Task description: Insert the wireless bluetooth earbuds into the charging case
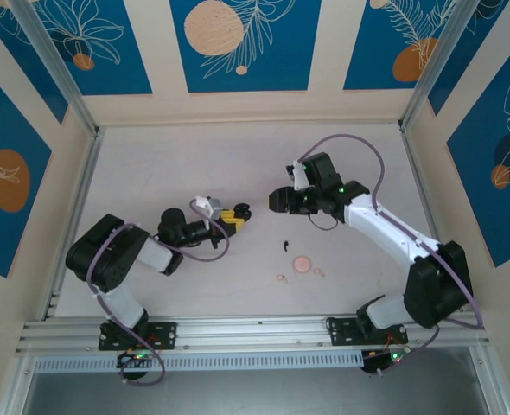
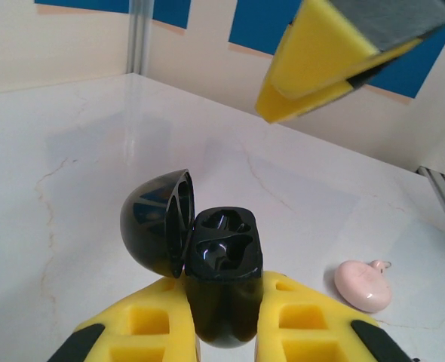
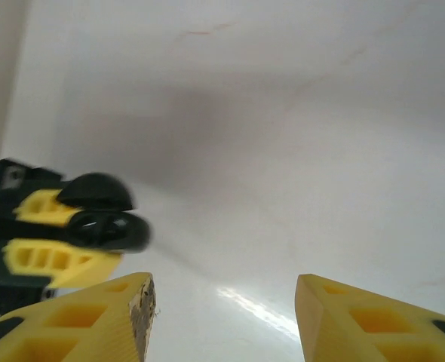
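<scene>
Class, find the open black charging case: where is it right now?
In the left wrist view the black charging case sits lid-open, gripped in the left claw. From above, it is left of the table's centre, opposite the right claw.

Top cam overhead; wrist cams low, close, opposed; all share black case (image 2: 224, 249).

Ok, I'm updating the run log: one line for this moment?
left gripper: shut on open black case | right gripper: open, empty | black earbud: loose on table | pink case: on table
</scene>
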You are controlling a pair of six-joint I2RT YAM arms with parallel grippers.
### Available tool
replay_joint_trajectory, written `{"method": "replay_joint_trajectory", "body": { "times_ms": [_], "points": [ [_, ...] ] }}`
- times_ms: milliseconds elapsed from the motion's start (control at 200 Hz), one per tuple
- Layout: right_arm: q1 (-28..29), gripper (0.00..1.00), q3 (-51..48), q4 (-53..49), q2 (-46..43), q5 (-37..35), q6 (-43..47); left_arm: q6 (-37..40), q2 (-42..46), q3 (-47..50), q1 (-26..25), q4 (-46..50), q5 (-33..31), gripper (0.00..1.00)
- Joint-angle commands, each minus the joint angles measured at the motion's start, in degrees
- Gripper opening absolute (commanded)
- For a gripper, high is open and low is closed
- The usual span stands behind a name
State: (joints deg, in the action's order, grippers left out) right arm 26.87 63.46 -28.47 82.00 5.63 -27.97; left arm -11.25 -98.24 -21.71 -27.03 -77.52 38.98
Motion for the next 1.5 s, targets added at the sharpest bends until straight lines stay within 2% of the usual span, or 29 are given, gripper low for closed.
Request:
{"method": "replay_joint_trajectory", "body": {
  "times_ms": [0, 85, 200, 335, 420, 540, 775, 1155, 1495],
  "points": [
    [-3.40, 0.52, 6.81, -15.94, 6.17, -4.43, 1.94, 2.60, 2.95, 1.72, -0.40, -1.06, -4.14, 0.08],
    [-6.95, 0.52, 10.93, -20.20, 11.34, -4.56, 1.75, 4.47, 5.24, 2.80, -0.39, 1.55, -6.38, 0.08],
    [-11.22, 0.53, 15.05, -20.96, 17.01, -3.34, 2.83, 7.70, 8.73, 3.52, -0.40, 7.46, -7.93, 0.08],
    [-14.27, 0.54, 22.61, -23.52, 24.73, -5.66, 6.66, 11.04, 13.11, 3.35, -0.38, 15.85, -8.74, 0.08],
    [-15.23, 0.54, 26.79, -23.36, 29.14, -5.30, 10.64, 12.41, 15.08, 3.28, -0.38, 19.41, -9.45, 0.08],
    [-15.96, 0.54, 31.37, -22.44, 34.35, -0.43, 15.01, 13.98, 16.36, 3.06, -0.40, 23.05, -10.30, 0.08],
    [-16.88, 0.54, 37.80, -23.88, 42.61, 2.37, 16.93, 14.71, 16.32, 2.39, -0.39, 25.25, -11.34, 0.08],
    [-17.32, 0.54, 36.05, -26.31, 45.09, 4.49, 19.78, 15.90, 15.64, 0.18, -0.35, 28.23, -11.97, 0.08],
    [-16.62, 0.53, 29.53, -28.30, 40.28, 4.69, 19.91, 16.39, 16.32, -0.17, -0.39, 29.86, -11.49, 0.08]
  ]
}}
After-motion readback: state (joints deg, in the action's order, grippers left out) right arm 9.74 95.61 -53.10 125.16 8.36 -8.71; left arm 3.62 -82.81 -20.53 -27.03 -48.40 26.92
